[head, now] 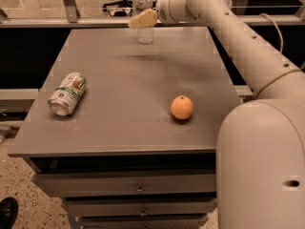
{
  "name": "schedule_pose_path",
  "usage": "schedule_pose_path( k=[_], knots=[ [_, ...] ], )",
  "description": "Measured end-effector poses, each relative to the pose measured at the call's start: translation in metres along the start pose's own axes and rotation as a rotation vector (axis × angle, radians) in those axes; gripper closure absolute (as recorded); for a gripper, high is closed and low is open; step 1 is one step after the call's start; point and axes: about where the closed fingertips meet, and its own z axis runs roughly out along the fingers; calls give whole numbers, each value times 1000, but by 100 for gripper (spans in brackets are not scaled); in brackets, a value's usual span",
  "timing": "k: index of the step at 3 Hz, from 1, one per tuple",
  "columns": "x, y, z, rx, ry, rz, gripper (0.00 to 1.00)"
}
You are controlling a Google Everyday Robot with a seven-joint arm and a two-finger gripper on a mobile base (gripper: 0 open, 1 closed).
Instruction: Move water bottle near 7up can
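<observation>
The water bottle (145, 34), clear with a white cap, stands upright at the far edge of the grey table (119, 128), about the middle. My gripper (142, 19), cream-coloured, is at the bottle's mid-height and covers its middle; I cannot tell whether it touches it. The 7up can (67, 93), green and white with a silver end, lies on its side near the table's left edge, far from the bottle.
A round orange fruit (181, 107) sits right of the table's centre. My white arm (238, 37) reaches in from the right, its large body (262, 166) at the front right. Drawers (138, 189) lie under the tabletop. A railing (71, 20) runs behind the table.
</observation>
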Motion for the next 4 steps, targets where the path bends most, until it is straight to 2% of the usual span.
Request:
schedule_pose_path(
  k=[1, 2, 4],
  knots=[
    [-2, 0, 18, -10, -16, 21, 0],
    [-4, 2, 32, -18, -20, 37, 14],
    [-8, 3, 34, -25, -35, 54, 61]
  ],
)
